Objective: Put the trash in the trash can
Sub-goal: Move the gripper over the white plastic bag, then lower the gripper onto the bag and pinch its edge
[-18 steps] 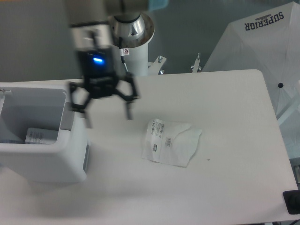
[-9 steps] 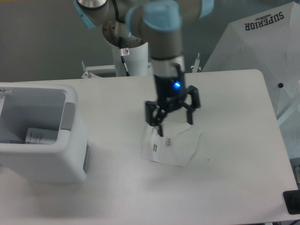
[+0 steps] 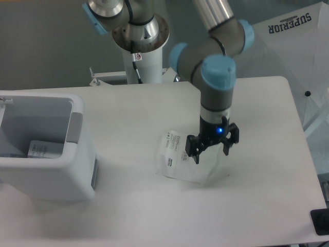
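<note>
Gripper (image 3: 211, 151) hangs low over the right part of the pouch (image 3: 181, 162), fingers spread apart and pointing down; nothing between them. One finger sits over the pouch's upper right area, the other near its right edge. Cannot tell whether the tips touch the film.

Pouch lies flat on the table (image 3: 257, 195), to the right of the trash can (image 3: 49, 149) and well apart from it. Printed label is on the pouch's left half, the side nearer the can. The right half is clear film, slightly rumpled.

Inside the can, something with a pale label (image 3: 40, 148) lies at the bottom, probably the bottle; too indistinct to say more.

Handling judgement: pouch looks very light, limp and thin, likely slick. It will sag and flap when lifted, and may slide out of a shallow pinch. Flat film offers no edge to grip from above. Best hold is the rumpled right margin, where the film rises a little, pinched deep.
</note>
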`<state>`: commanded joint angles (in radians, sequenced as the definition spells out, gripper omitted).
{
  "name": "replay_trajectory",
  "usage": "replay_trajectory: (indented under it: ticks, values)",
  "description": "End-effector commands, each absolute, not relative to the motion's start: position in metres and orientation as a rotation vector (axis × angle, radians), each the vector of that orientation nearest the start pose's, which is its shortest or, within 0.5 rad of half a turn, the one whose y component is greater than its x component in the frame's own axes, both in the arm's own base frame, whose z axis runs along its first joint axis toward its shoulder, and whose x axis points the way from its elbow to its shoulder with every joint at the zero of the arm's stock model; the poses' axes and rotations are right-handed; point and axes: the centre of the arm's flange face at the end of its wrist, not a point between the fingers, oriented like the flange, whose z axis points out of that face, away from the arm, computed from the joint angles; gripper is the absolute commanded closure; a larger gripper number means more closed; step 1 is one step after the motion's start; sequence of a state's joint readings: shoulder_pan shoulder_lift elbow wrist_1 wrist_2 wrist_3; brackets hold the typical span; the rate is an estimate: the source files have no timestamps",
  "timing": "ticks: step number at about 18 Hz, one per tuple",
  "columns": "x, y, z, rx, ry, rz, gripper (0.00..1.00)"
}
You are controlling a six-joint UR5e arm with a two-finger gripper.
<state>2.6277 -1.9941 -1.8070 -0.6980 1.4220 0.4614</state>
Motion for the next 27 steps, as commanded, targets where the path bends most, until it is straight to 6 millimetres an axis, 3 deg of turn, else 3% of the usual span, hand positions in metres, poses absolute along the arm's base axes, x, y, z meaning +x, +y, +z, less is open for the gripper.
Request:
replay_trajectory:
  ticks: [7, 13, 21, 27]
  values:
    - [-0.452, 0.432, 0.196, -2.852, -0.662, 0.015, 0.0]
    - [-0.457, 0.434, 0.181, -2.871, -0.624, -0.006, 0.0]
    - [-0.455, 0.435, 0.178, -2.868, -0.621, -0.022, 0.01]
    - [-0.454, 0.435, 0.177, -2.872, -0.618, -0.024, 0.09]
